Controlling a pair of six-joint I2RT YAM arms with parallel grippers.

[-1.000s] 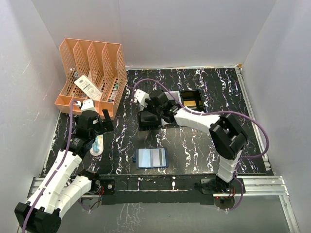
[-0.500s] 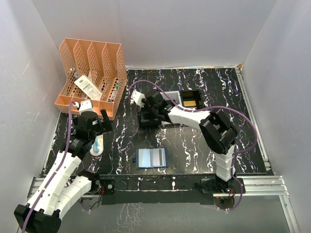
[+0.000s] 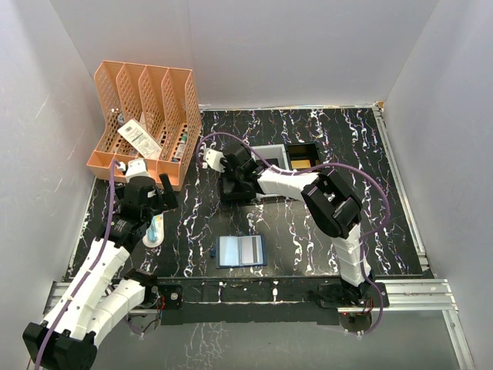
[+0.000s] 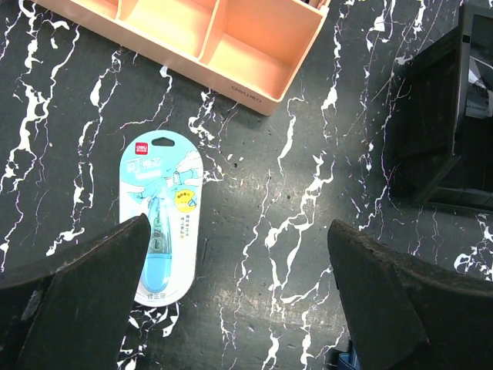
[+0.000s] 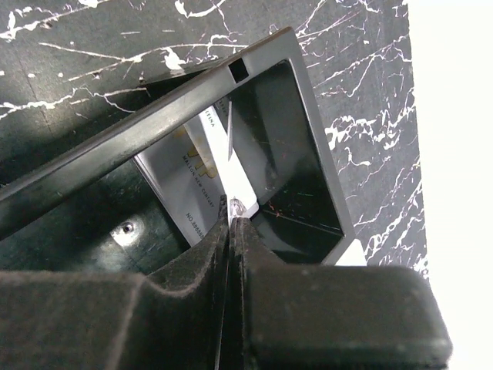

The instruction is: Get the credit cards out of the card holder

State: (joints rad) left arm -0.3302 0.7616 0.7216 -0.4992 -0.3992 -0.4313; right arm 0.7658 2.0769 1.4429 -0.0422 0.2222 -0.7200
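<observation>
Black marbled tabletop (image 3: pixel 308 231), navy card holder (image 3: pixel 241 250) lying open, pale-blue faces up, left gripper (image 4: pixel 239 262) wide, empty, right gripper (image 5: pixel 232 212) pinched shut

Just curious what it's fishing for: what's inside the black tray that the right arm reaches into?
A pale card with printed lettering sits in the black tray, and the shut jaws pinch a thin white card edge-on. The tray's near part is hidden behind the jaws.

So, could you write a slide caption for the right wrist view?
The right gripper, shut on the edge of a thin white card, over a black tray on the marbled table.
</observation>
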